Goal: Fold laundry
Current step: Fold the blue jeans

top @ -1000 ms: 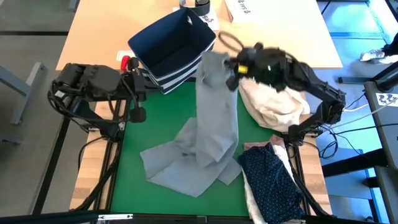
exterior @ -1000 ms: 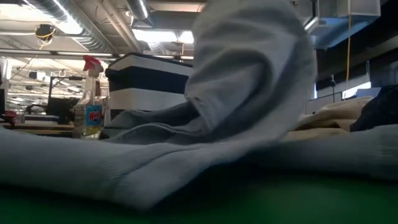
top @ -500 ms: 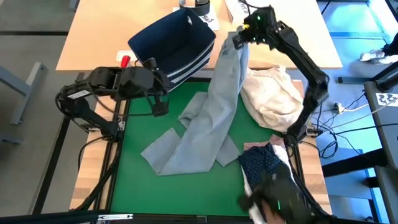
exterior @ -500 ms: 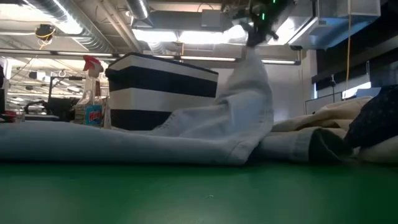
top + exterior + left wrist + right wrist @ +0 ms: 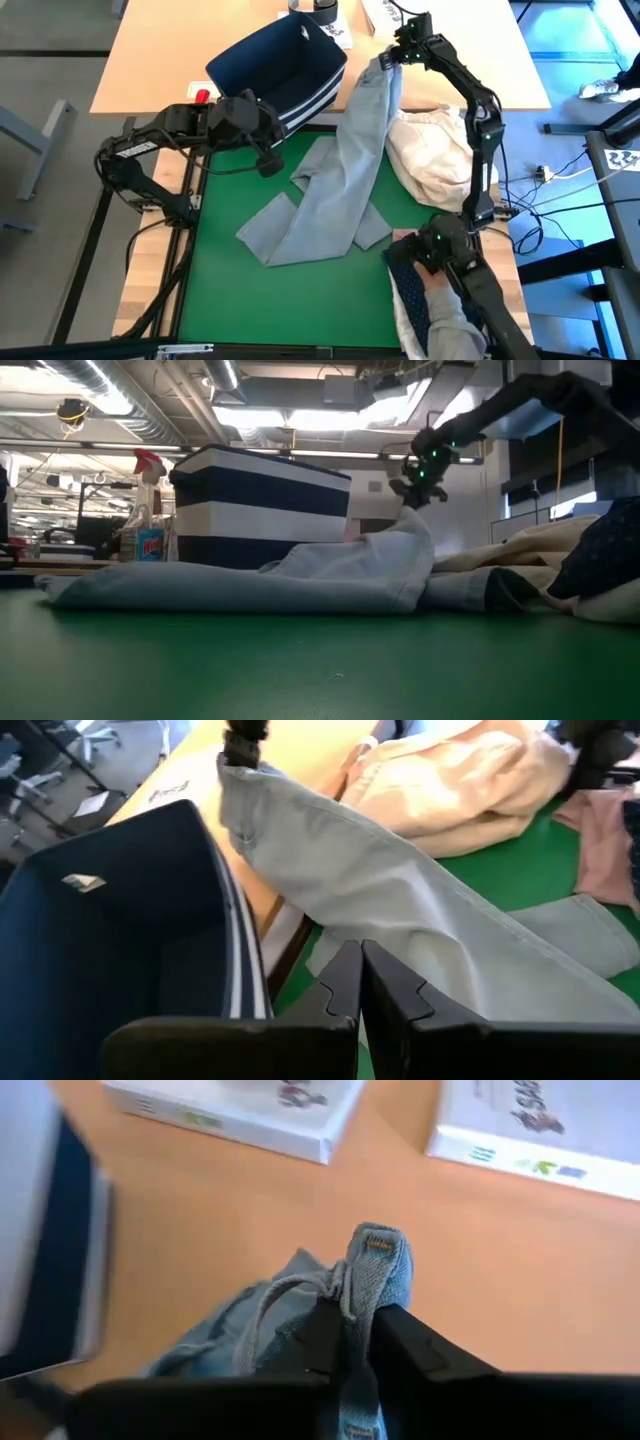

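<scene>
Two arms here, but only the right one is holding the jeans. Right gripper [image 5: 385, 60] is stretched way out over the far edge of the surface [image 5: 230, 320], jaws clamped on the waistband end of the jeans [image 5: 340, 190]. From there the jeans run long-ways back toward the near side, legs splayed flat on the green. Left gripper [image 5: 268, 160] hovers by the bin [image 5: 270, 70], jaws pinched shut on nothing, right next to the jeans' far half. Reckon it's the closer one for grabbing the other waistband corner.
</scene>
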